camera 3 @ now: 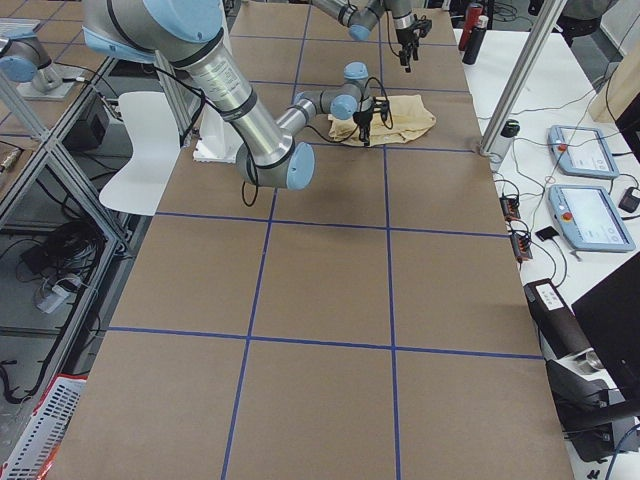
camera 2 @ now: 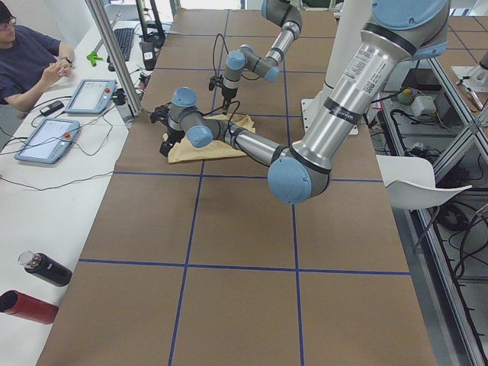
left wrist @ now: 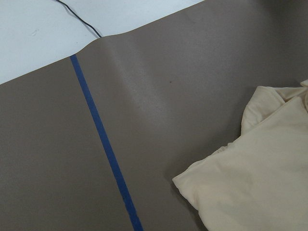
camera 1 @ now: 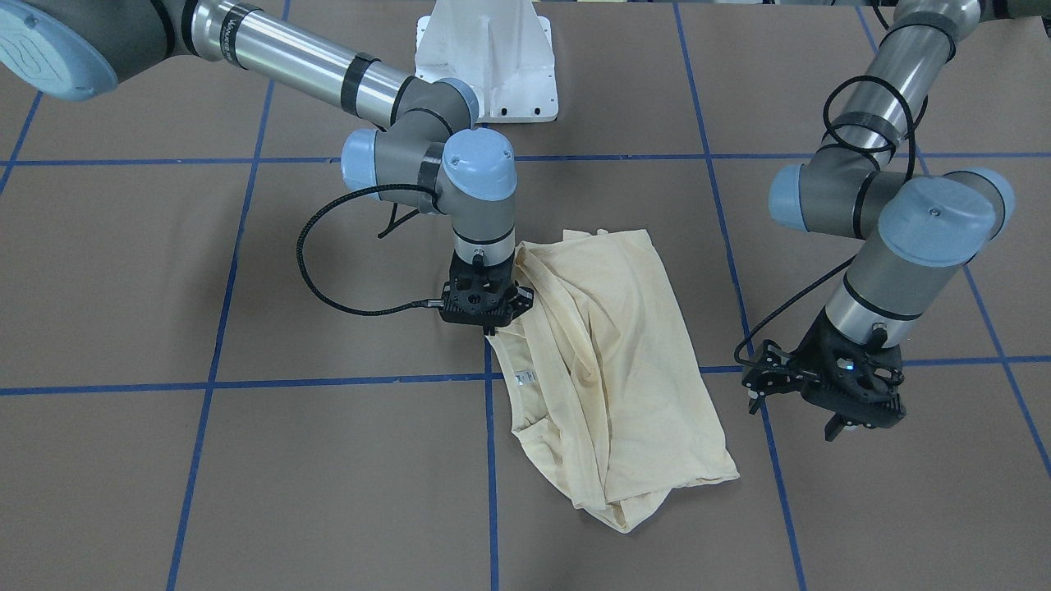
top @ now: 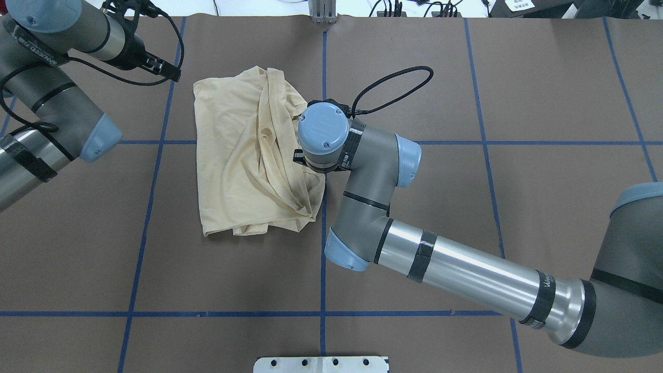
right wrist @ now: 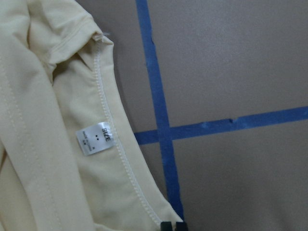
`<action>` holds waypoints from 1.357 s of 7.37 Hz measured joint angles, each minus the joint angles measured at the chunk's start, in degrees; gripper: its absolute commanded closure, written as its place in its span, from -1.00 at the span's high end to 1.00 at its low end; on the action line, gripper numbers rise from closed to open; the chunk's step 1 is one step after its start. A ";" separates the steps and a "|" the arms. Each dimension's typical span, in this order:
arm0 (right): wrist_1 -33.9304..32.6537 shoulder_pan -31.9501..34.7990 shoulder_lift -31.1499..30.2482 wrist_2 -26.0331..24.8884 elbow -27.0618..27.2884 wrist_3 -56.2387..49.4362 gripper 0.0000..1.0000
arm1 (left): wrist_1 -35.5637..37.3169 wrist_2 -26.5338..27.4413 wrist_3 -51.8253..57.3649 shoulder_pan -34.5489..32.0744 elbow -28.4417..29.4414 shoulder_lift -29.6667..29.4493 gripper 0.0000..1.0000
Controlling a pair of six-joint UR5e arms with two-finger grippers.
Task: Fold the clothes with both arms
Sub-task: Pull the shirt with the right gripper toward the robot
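The pale cream shirt (camera 1: 624, 353) (top: 243, 155) lies crumpled and partly folded on the brown table, its white neck label (camera 1: 524, 378) (right wrist: 96, 138) showing at the collar. My right gripper (camera 1: 490, 328) (right wrist: 173, 225) points straight down at the shirt's edge near the collar, its tips close together on the hem. In the overhead view its wrist hides the fingers. My left gripper (camera 1: 792, 419) (top: 160, 67) hangs open and empty above bare table, beside the shirt and apart from it. One shirt corner (left wrist: 260, 183) shows in the left wrist view.
Blue tape lines (camera 1: 493, 460) divide the brown table cover into squares. The white pedestal base (camera 1: 484, 57) stands on the robot's side. Beyond the far edge, a person (camera 2: 30, 61) sits at a side table with control tablets (camera 2: 46, 141) and bottles (camera 2: 46, 268).
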 measured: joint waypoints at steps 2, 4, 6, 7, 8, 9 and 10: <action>-0.04 -0.06 -0.05 0.08 0.15 -0.17 -1.00 | -0.03 0.00 0.00 0.00 -0.02 0.00 1.00; -0.10 -0.07 -1.35 0.49 2.40 -0.42 -1.00 | -0.05 0.00 0.00 0.00 -0.02 0.00 1.00; -0.45 -0.54 -8.76 1.03 11.83 -0.45 -1.00 | -0.07 0.00 0.00 0.00 0.04 -0.02 1.00; -1.13 -1.47 -13.92 1.10 18.34 -0.42 -1.00 | -0.07 0.00 -0.02 0.00 0.05 -0.04 1.00; -2.83 -2.76 -18.49 1.03 24.73 -0.40 -1.00 | -0.07 0.00 -0.06 0.02 0.04 -0.06 1.00; -4.36 -4.07 -21.74 0.77 29.37 -0.37 -1.00 | -0.13 0.00 -0.34 0.11 0.02 -0.07 1.00; -5.10 -5.09 -24.17 0.51 32.27 -0.37 -1.00 | -0.26 0.00 -0.89 0.23 0.03 -0.08 1.00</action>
